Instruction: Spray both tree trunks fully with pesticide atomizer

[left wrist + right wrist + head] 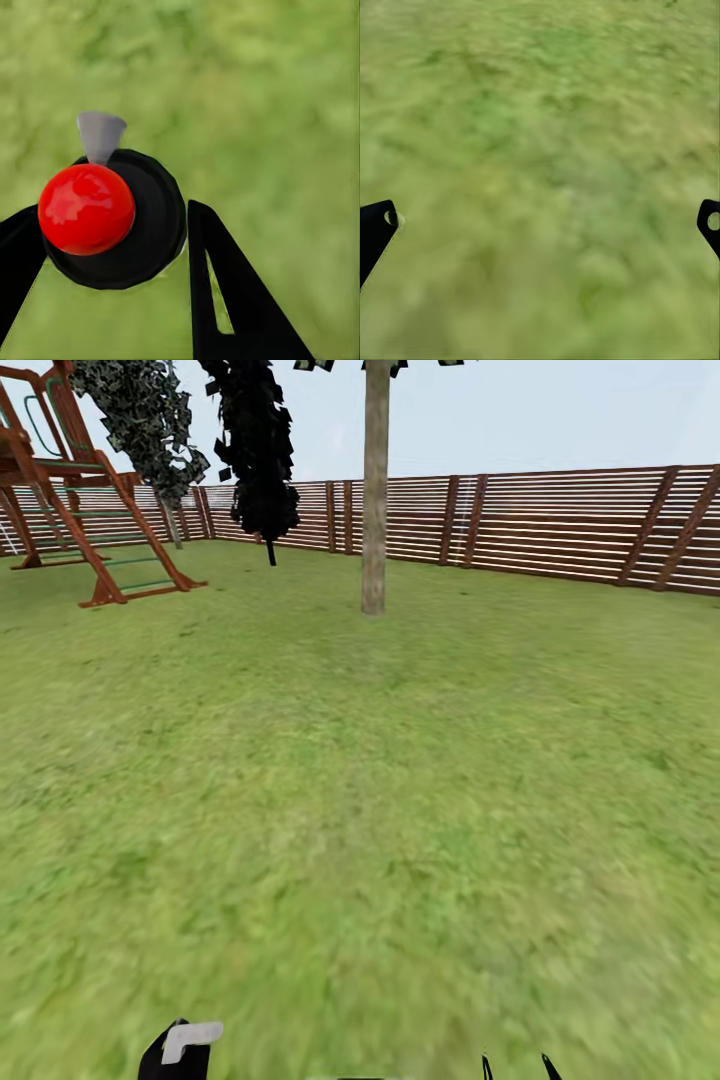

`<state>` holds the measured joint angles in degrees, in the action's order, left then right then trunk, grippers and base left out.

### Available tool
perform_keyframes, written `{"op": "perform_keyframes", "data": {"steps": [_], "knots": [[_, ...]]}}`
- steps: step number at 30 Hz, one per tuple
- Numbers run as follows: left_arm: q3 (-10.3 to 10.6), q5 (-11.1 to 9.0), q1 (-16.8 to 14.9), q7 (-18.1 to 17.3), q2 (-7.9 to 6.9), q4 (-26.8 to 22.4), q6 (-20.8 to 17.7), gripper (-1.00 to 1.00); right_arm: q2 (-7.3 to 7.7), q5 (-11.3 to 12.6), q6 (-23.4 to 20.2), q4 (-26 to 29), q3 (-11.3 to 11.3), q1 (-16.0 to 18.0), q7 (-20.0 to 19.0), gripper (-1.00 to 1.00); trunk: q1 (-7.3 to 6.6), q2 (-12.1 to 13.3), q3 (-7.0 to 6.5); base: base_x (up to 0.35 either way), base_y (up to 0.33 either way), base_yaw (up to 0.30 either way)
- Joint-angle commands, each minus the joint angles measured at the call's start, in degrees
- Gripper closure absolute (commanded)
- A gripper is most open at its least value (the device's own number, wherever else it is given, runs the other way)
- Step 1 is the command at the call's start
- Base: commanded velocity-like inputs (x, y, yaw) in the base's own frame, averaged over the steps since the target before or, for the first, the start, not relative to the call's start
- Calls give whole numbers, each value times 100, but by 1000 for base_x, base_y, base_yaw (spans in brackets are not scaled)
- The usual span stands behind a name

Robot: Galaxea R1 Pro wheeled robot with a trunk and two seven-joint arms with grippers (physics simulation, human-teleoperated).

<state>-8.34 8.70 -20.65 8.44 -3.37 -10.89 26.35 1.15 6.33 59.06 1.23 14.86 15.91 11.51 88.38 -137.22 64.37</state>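
Observation:
The pesticide atomizer (154,225) is a black round bottle with a glossy red cap and a grey nozzle, seen from above over the grass floor (285,112). My left gripper (112,229) is shut on it, one black finger at each side. In the head view the atomizer (185,1048) pokes up at the bottom left edge. My right gripper (547,217) is open over bare grass, and its fingertips (549,1067) peek in at the bottom edge. One tree trunk (375,500), straight and grey-brown, stands ahead near the fence, its crown cut off by the frame.
A brown slat fence (560,520) closes the lawn at the back. A wooden play frame with a ladder (90,510) stands far left. A leafy tree (145,420) and a dark tree (258,445) stand by the fence behind it.

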Motion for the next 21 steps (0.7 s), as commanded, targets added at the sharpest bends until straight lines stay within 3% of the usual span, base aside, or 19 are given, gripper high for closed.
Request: {"op": "perform_keyframes", "data": {"steps": [1,21], "knots": [[0,0,0,0,2,-1,1,100,1,0,0,0,0,0,0,-100,0,0,0,341,0,0],[5,8,0,0,9,6,-1,100,3,0,0,0,0,1,0,-100,0,0,0,341,0,0]]}}
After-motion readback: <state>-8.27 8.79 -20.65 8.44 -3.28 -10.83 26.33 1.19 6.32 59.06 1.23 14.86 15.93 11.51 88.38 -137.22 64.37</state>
